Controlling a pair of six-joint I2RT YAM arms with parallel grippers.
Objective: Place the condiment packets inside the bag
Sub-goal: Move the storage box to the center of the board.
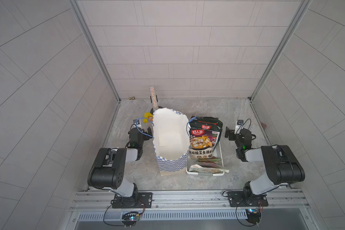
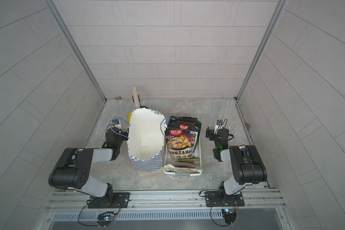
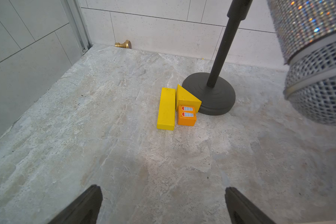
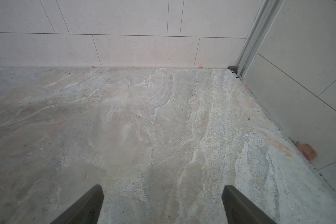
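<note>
Marbled tabletop (image 1: 143, 179), bag (image 1: 170, 165) seemingly empty, packets (image 1: 200, 143) piled in white basket (image 1: 221, 157), left fingers (image 3: 81, 209) spread, right fingers (image 4: 83, 207) spread

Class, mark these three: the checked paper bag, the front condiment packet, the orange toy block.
checked paper bag (image 1: 171, 164): in a top view, checked front wall.
front condiment packet (image 1: 200, 143): in a top view, food photo.
orange toy block (image 3: 186, 116): left wrist view, windowed face.

Checked bag (image 1: 171, 165) upright, packets (image 1: 201, 141) in white basket (image 1: 221, 155) beside
</note>
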